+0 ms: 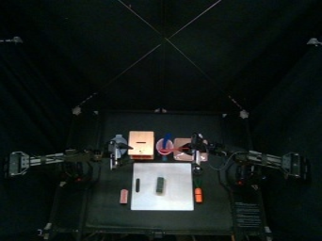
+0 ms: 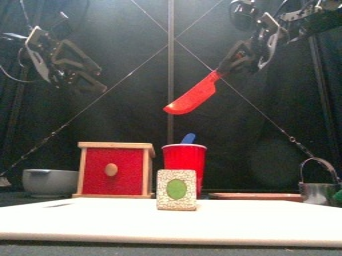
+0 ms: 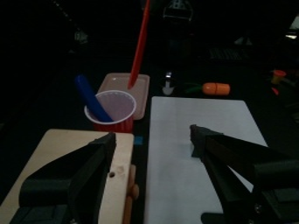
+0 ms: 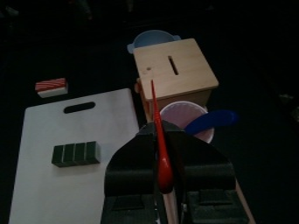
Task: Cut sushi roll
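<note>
Top view, progress: the sushi roll lies whole on the white cutting board, nothing cut off it that I can see; the right gripper hangs beyond the board's far edge, the left gripper likewise on its own side.
Top view, count: one roll, one board, two small oblongs, a pink one just left of the board and an orange one just right.
Front view, progress: the red knife is held high in the air, well above the roll, which stands near the board's middle; the cutting itself is all left to do.
Front view, count: one wooden box with a red front, one red cup, one grey bowl.
Left wrist view, hand: left jaws spread wide, holding nothing.
Right wrist view, hand: right jaws clamped on the knife's handle, blade pointing ahead past the roll.
Right wrist view, count: the roll looks scored into perhaps four segments, though that may be mere surface pattern.
</note>
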`<move>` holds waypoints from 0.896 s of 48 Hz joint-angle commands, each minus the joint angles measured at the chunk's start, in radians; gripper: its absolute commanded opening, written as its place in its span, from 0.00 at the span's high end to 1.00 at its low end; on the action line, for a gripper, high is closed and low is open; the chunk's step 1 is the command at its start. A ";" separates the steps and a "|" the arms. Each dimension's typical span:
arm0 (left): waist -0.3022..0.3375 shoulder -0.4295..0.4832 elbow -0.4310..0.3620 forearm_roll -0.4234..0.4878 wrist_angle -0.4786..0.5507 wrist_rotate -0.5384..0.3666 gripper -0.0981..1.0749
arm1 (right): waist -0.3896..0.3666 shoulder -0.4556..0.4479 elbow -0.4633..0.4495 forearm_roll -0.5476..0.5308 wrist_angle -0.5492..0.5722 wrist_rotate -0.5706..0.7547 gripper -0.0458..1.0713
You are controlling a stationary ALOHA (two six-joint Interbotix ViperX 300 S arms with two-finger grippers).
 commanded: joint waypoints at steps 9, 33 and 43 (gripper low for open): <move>-0.015 0.146 -0.077 -0.109 -0.120 0.115 0.07 | 0.127 -0.012 0.092 0.026 -0.250 0.009 0.66; -0.129 0.472 -0.222 -0.437 -0.268 0.509 0.07 | 0.179 0.055 0.109 0.032 -0.370 0.021 0.66; -0.135 0.563 -0.272 -0.552 -0.330 0.588 0.10 | 0.183 0.074 0.109 0.032 -0.385 0.025 0.66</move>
